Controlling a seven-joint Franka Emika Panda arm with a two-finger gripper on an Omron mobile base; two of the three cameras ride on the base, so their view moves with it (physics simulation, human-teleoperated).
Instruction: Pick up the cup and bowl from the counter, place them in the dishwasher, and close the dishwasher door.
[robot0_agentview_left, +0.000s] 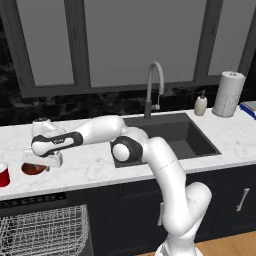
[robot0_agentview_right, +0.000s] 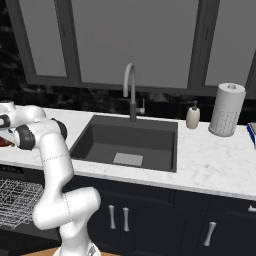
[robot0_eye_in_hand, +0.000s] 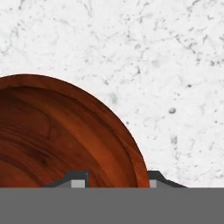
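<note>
Bowl: the reddish-brown bowl (robot0_agentview_left: 33, 169) sits on the white counter (robot0_agentview_left: 90, 167) at its left end, near the front edge, just under the robot's hand.
Gripper: the gripper (robot0_eye_in_hand: 117, 177) is down over the bowl's rim, one fingertip (robot0_eye_in_hand: 78, 180) inside the bowl and the other outside the wall. I cannot tell whether the jaws have closed onto the rim or stand a little off it.
Step in hand: looks like taking hold of the bowl by its rim.
Doing it well: I'd want the rim seated well between the pads before any lift, as the wall is curved and glossy and could slip or tip. Lift straight up and keep the bowl level.
Cup: the red cup (robot0_agentview_left: 3, 175) stands just left of the bowl, close enough to be knocked if the bowl swings left.
Dishwasher: the white wire rack (robot0_agentview_left: 42, 227) is pulled out below the counter edge, near and ready.
Further off: the sink (robot0_agentview_left: 172, 136) and faucet (robot0_agentview_left: 154, 88) lie well right.
</note>
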